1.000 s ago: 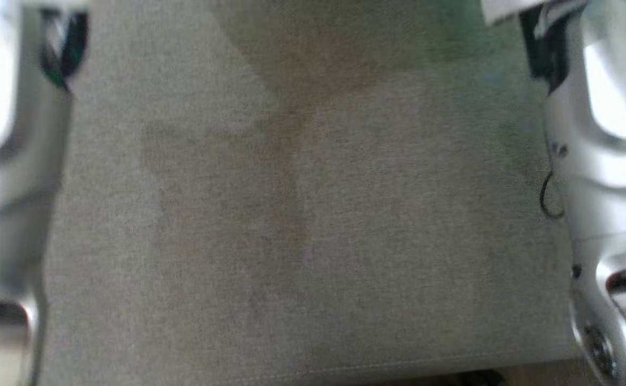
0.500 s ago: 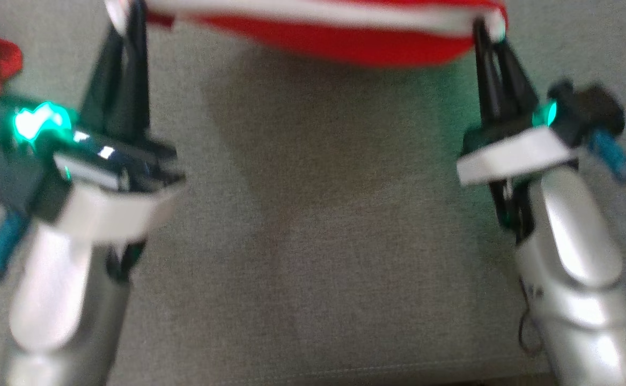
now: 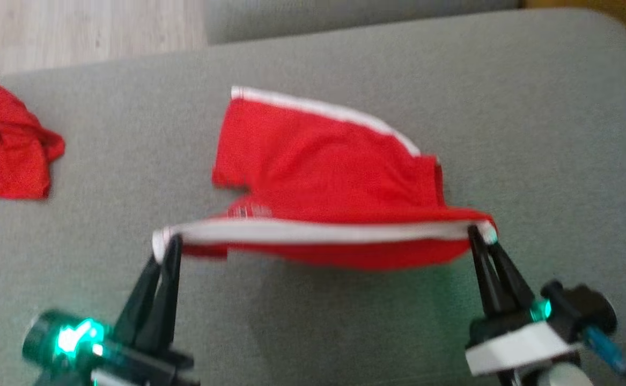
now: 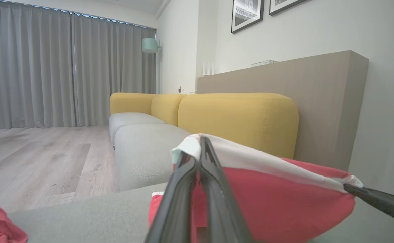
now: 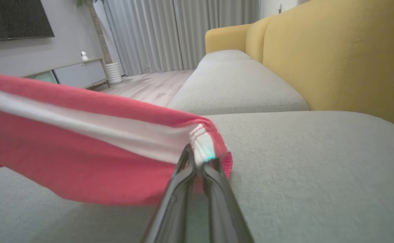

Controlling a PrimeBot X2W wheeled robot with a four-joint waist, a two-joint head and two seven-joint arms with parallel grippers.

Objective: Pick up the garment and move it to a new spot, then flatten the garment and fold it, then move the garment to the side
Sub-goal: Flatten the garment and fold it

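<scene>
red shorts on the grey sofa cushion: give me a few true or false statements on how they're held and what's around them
1. The left gripper and the right gripper are each shut on one end of a white side stripe of the shorts. True.
2. The stripe sags in a slack heap between the two grippers. False: it is pulled nearly straight between them.
3. A second red garment lies crumpled on the cushion, off to the robot's left. True.
4. The sofa's backrest is blue. False: it is yellow.
</scene>
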